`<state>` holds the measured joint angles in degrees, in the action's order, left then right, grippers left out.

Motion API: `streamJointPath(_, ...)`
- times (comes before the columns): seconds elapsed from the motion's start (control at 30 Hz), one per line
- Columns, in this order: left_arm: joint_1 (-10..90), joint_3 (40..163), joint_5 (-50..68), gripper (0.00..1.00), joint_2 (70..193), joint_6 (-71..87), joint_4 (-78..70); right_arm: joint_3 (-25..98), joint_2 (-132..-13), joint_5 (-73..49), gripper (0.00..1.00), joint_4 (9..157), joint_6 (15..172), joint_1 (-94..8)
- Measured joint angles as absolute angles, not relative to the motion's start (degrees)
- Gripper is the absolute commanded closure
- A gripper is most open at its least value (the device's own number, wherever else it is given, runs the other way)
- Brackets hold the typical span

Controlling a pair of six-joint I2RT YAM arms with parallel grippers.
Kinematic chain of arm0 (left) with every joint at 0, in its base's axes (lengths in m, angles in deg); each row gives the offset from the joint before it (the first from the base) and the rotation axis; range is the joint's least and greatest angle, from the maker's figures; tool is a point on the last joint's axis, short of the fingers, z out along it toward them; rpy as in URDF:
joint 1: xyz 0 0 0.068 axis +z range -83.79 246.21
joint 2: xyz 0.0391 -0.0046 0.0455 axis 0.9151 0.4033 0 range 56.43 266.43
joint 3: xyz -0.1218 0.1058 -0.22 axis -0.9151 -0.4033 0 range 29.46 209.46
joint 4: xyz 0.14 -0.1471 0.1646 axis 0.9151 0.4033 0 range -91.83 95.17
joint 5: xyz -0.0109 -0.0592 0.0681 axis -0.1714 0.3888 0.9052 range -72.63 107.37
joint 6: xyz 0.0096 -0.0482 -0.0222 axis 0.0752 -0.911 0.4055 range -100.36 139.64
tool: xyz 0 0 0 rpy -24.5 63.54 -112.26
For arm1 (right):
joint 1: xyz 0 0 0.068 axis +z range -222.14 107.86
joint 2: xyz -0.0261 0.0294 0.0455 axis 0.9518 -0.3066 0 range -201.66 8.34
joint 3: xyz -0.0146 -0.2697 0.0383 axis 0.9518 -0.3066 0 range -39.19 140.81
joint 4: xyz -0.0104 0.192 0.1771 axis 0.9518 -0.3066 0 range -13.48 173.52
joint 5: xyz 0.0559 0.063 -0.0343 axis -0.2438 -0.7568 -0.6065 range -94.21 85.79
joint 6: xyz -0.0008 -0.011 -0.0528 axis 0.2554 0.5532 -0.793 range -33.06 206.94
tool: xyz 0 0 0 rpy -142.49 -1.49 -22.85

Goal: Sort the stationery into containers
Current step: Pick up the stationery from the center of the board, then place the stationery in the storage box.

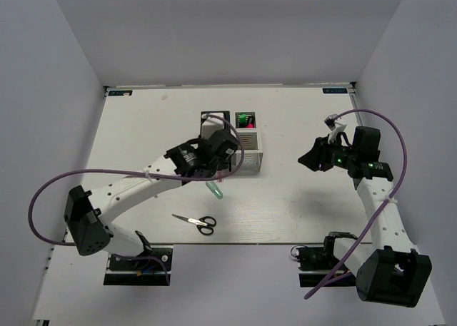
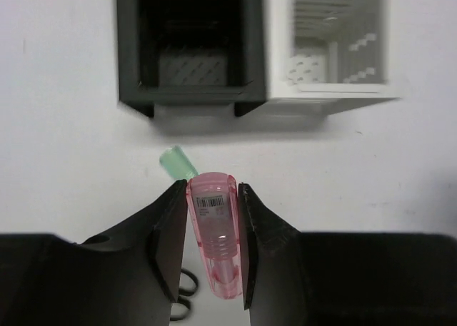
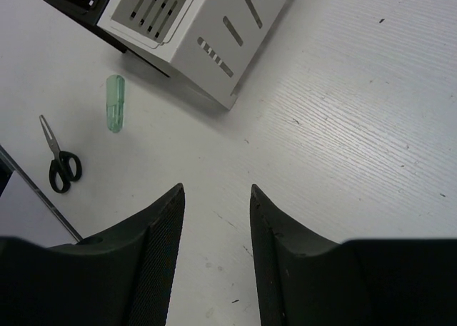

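highlighters with coloured caps [image 1: 246, 119] already in a far box of the slatted-box cluster [image 1: 250, 163]. left gripper [image 2: 212, 197] pinches translucent pink capsule tube [image 2: 216, 247], just short of the black box [image 2: 189, 90]. pale green capsule [image 1: 214, 190] and black-handled scissors [image 1: 196, 221] lie unsorted toward the table's [image 1: 143, 126] near edge. right gripper [image 3: 214, 197] spread, empty.

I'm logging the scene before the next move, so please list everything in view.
table: one, white, under everything
organiser boxes: a cluster, black and white, mid-table, partly hidden
highlighters: at least two, green and pink caps, in the far right box
capsule: one, pale green, lying beside the boxes
scissors: one pair, black handles, near table edge
pink tube: one, clear pink, in left gripper
left gripper: one, black, jaws shut on the pink tube
right gripper: one, black, jaws open, empty
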<state>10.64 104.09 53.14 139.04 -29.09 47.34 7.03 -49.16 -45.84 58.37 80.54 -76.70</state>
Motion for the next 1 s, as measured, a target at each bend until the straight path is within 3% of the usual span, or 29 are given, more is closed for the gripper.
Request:
streamJointPath(0.23, 16.39, 99.72, 43.42, 1.00, 134.73, 4.85, 23.10, 6.79, -49.24, -48.99, 0.55, 58.22, 78.73, -77.03)
streamJointPath(0.4, 19.43, 98.21, 40.16, 1.00, 136.26, 18.80, 9.63, 6.76, -50.05, -50.63, 0.56, 58.00, 77.51, -77.20)
streamJointPath(0.6, 22.55, 93.42, 37.23, 1.00, 139.45, 23.63, -3.02, 6.74, -50.97, -52.05, 0.56, 57.98, 76.65, -77.71)
streamJointPath(1.0, 29.00, 86.08, 30.48, 1.00, 141.44, 20.24, -14.82, 5.89, -51.01, -54.17, 0.56, 57.56, 75.06, -79.04)
